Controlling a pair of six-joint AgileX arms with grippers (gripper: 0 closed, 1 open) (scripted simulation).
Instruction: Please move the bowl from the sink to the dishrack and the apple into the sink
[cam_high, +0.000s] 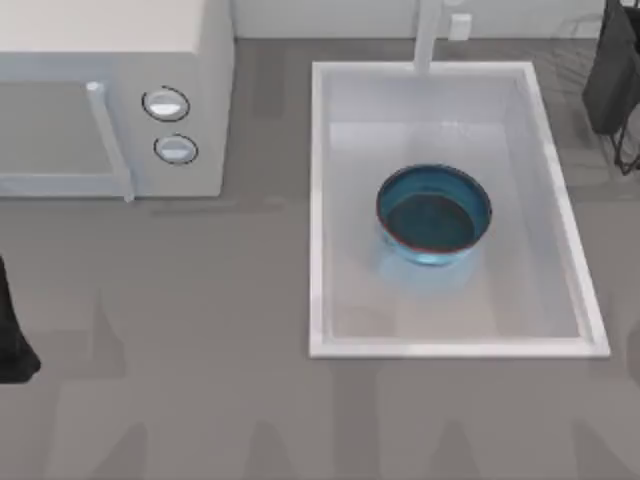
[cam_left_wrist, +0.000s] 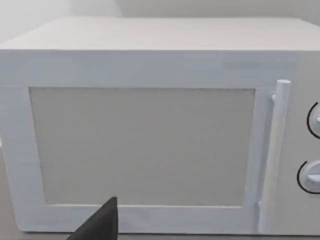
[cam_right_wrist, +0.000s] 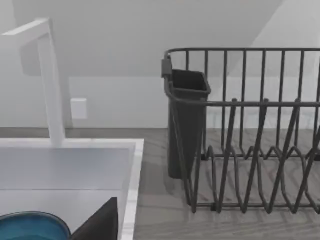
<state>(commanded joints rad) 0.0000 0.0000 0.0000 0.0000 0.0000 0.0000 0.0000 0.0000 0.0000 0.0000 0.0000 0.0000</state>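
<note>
The blue bowl (cam_high: 433, 213) stands upright in the middle of the white sink (cam_high: 450, 348), with nothing touching it. Its rim (cam_right_wrist: 30, 226) also peeks into the right wrist view, inside the sink (cam_right_wrist: 70, 143). The dark wire dishrack (cam_right_wrist: 245, 135) stands beyond the sink's right side, at the top right corner of the table (cam_high: 615, 80). The apple is out of view. My left arm (cam_high: 10, 340) is parked at the table's left edge, and a dark part of its gripper (cam_left_wrist: 100, 225) faces the microwave. A dark part of my right gripper (cam_right_wrist: 100, 222) shows in front of the sink's right rim in the right wrist view.
A white microwave (cam_high: 110, 100) with two round knobs fills the back left, its door (cam_left_wrist: 145, 145) shut. The white faucet (cam_high: 428, 35) rises at the sink's far short side. A dark utensil cup (cam_right_wrist: 186, 120) hangs on the dishrack's near corner.
</note>
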